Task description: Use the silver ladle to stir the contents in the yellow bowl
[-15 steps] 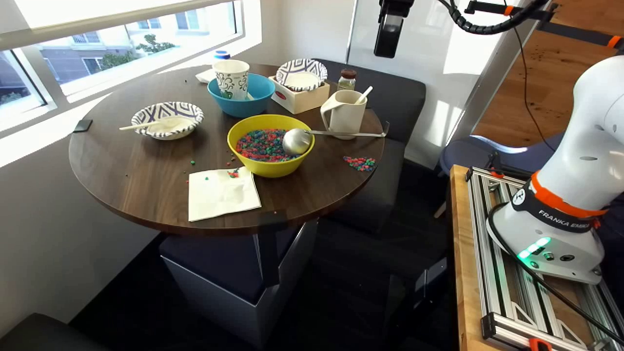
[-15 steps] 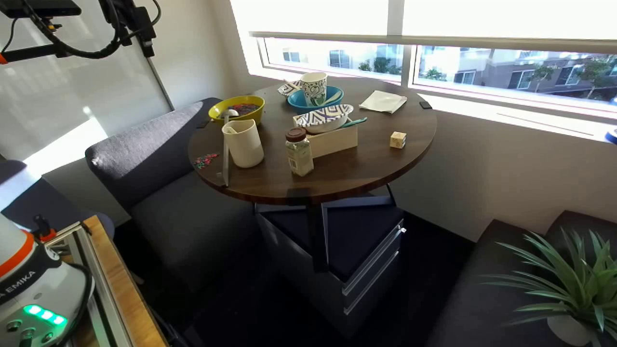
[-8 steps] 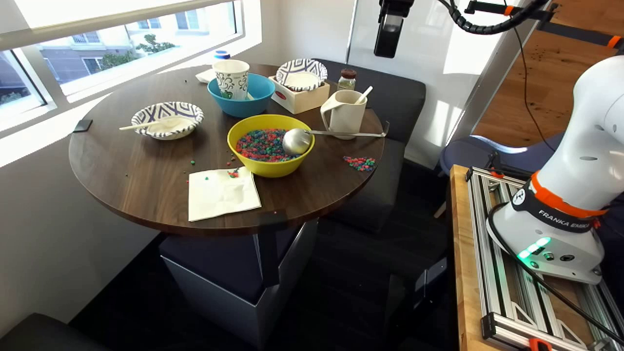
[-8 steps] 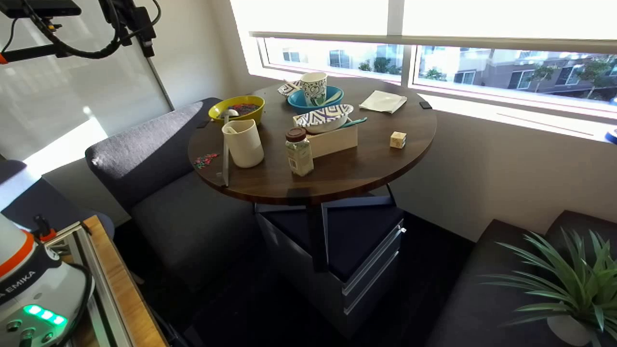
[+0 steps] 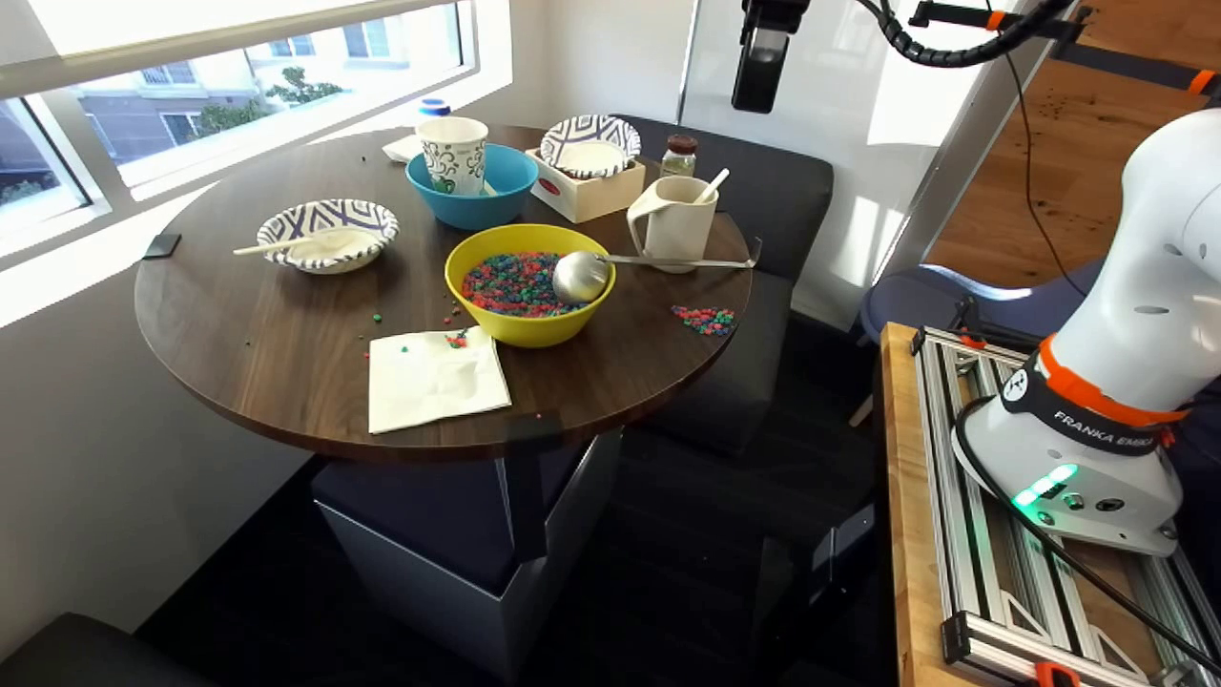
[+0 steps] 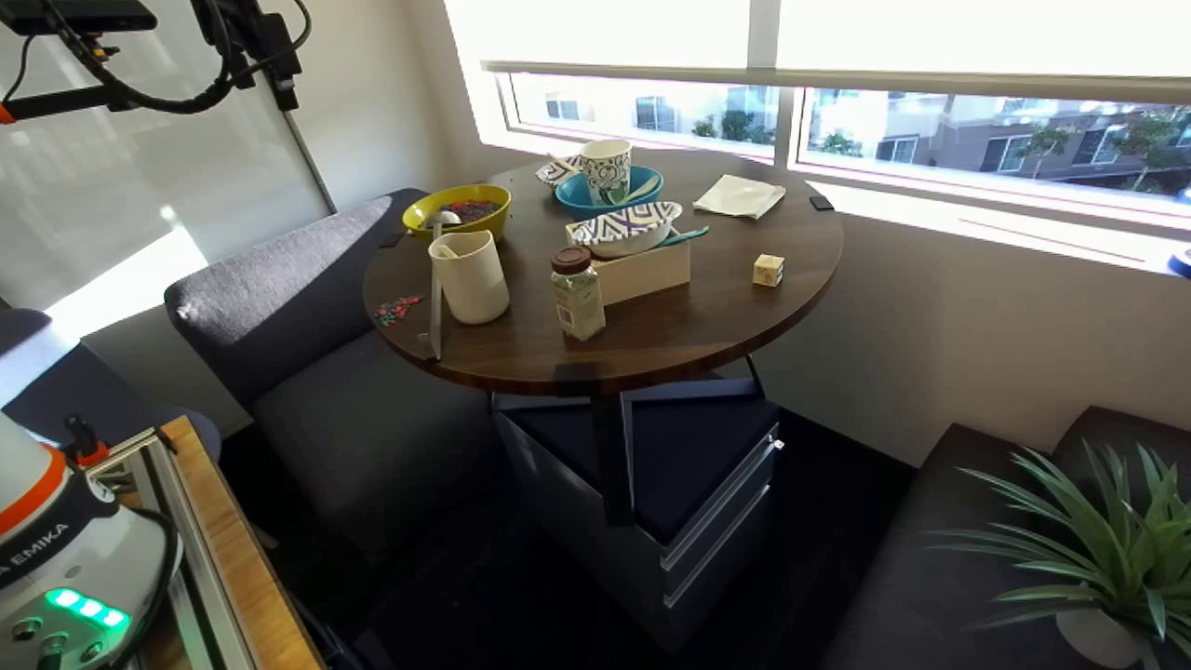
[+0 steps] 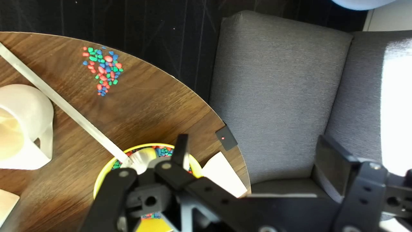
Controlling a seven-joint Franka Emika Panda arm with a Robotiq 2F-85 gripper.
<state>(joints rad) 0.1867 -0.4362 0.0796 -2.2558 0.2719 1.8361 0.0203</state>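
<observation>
The yellow bowl [image 5: 532,332] stands on the round table, and also shows in an exterior view [image 6: 495,226] and the wrist view [image 7: 99,180]. It holds the contents [image 5: 510,281], a heap of tiny red, blue, green and purple pieces. The silver ladle [image 5: 580,278] rests with its scoop in the bowl on the contents. Its handle lies over the rim, past the mug, to the table edge; it shows in the wrist view [image 7: 77,116]. My gripper [image 7: 257,145] is open and empty, high above the table; one finger hides part of the bowl in the wrist view.
A white mug [image 5: 689,229] stands right beside the ladle handle. Spilled pieces [image 5: 704,320] lie near the edge. A napkin [image 5: 434,386], a patterned bowl [image 5: 286,227], a blue bowl [image 5: 463,212], a wooden box [image 5: 601,198] and a jar [image 6: 579,307] stand around.
</observation>
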